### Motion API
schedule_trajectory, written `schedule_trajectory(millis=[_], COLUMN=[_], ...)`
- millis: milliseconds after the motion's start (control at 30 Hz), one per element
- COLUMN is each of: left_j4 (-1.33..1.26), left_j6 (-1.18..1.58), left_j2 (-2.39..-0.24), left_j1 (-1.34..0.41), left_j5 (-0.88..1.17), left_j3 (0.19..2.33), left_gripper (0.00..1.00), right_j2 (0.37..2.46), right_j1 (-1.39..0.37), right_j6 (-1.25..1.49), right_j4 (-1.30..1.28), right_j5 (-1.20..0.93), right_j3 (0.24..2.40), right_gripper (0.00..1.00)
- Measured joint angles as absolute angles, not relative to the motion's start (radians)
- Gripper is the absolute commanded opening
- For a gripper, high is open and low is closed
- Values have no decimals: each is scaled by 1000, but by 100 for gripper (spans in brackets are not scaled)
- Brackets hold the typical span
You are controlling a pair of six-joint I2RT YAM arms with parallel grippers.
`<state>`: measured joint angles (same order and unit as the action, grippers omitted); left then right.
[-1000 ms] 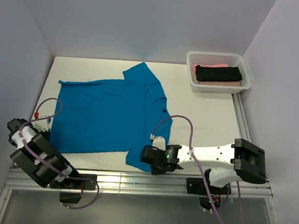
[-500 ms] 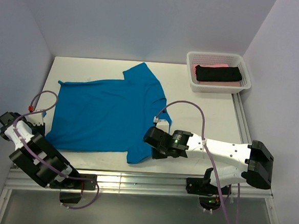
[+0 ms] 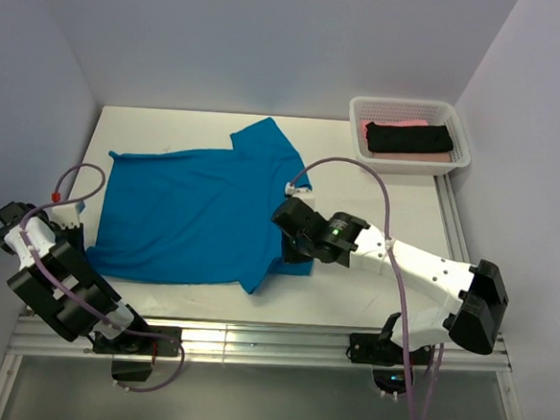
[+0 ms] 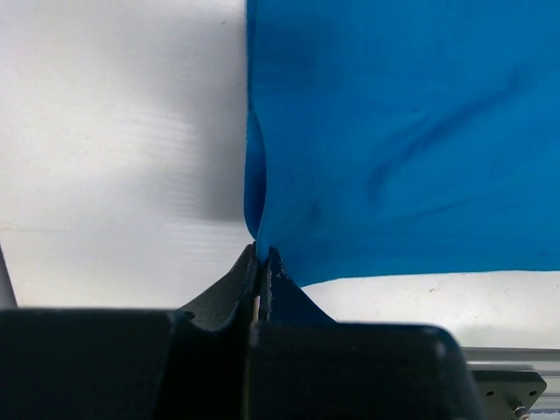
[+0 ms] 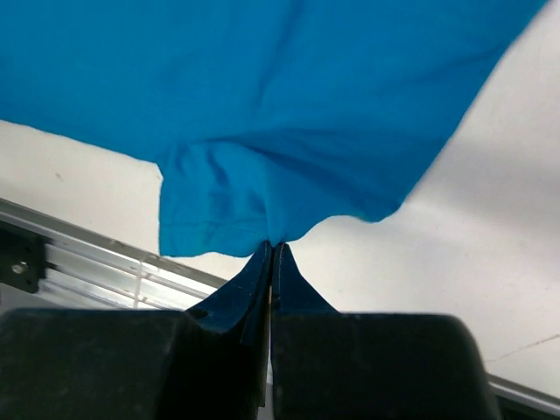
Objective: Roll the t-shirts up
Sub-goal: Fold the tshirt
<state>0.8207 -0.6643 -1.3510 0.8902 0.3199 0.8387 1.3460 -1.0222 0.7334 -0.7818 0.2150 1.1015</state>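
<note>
Two edges of blue t-shirt (image 3: 193, 214), pinched between left fingers (image 4: 236, 284), right fingers (image 5: 293, 293)

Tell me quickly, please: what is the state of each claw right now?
Left claw: closed, pinching an edge of the blue t-shirt.
Right claw: closed, pinching another edge of the blue t-shirt.

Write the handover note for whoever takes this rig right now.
Left gripper: shut on the left edge of the blue t-shirt.
Right gripper: shut on its right side, by the sleeve.
The blue t-shirt lies spread on the table, unrolled.
Black t-shirt sits bundled on the pink t-shirt in the basket.
Left to do: roll the blue one.
</note>
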Motion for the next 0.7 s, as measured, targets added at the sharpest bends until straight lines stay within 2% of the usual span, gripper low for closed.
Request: schedule_trajectory(millis=[333, 700], left_j4=[783, 764], left_j6=[-613, -577], left_j2=[-1351, -1353], left_j1=[810, 807], left_j5=[307, 290], left_j3=[820, 821], left_gripper=[0, 0], right_j2=[1366, 1398], right_j1=[-987, -949], right_j6=[648, 589], right_j4=[-847, -894], right_j5=[221, 221], right_j3=[1266, 1317], right_gripper=[0, 0])
